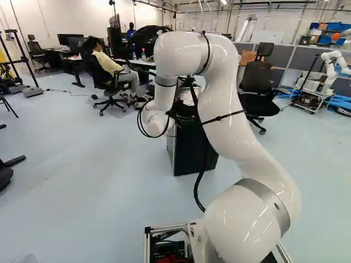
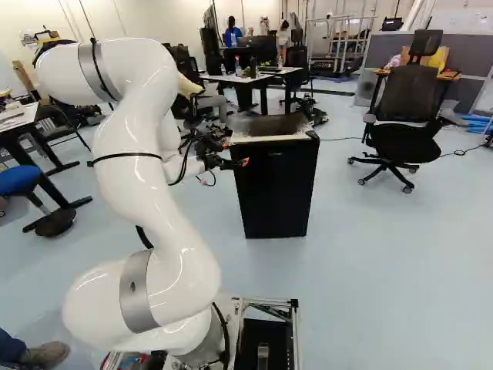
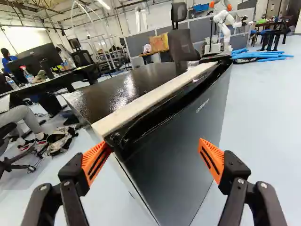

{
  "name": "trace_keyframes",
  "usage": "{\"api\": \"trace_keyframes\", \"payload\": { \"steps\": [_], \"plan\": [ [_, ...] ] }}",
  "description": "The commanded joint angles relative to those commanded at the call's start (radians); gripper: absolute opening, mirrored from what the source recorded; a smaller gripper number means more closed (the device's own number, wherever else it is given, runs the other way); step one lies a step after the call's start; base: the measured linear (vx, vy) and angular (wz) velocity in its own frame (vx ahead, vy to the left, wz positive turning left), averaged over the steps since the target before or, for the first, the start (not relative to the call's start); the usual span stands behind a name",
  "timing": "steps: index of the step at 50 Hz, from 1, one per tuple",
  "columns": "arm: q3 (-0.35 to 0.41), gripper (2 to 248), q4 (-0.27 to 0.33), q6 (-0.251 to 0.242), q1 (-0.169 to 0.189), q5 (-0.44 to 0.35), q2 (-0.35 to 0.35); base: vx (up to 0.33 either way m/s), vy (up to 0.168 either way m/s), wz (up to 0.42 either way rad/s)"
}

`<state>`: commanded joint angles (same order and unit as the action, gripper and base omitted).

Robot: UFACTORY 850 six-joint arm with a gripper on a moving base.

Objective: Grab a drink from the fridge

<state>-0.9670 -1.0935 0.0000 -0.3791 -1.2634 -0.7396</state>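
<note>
the fridge (image 3: pixel 117 89) stands on the floor (image 3: pixel 268 117) just ahead of the arm, a dark box that looks heavy and rigid; if pulled hard it might slide or rock a little instead of giving. its door (image 3: pixel 174 146) looks stiff and flat, smooth enough for pads to slip on, with no handle that i can make out. the best hold is likely its side or top edge, hooked or pinched and eased outward; whether it is fully shut i cannot tell. the pale strip (image 3: pixel 155 99) along the front of the top seems hard too, a poor thing to pull, since it belongs to the body and not the door.

the fingers (image 3: pixel 212 160) are spread wide, one by the near top corner, the other out by the door's face; nothing is pinched, and contact at the corner is unclear.

the drink is out of sight, presumably inside the fridge. whether can or bottle, i'd expect it cold, perhaps slick with damp, modest in weight; around the middle, squeezed gently, would be the place to take it.

smallest is a line of pale lettering (image 3: pixel 202 105) high on the door; no label of the drink shows.
</note>
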Motion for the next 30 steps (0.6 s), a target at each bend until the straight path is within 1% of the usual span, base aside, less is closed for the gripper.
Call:
{"api": "trace_keyframes", "payload": {
  "steps": [30],
  "plan": [
    [0.0, 247, -0.042, 0.0, 0.0, 0.0, 0.0, 0.0, 0.0, 0.0]
  ]
}}
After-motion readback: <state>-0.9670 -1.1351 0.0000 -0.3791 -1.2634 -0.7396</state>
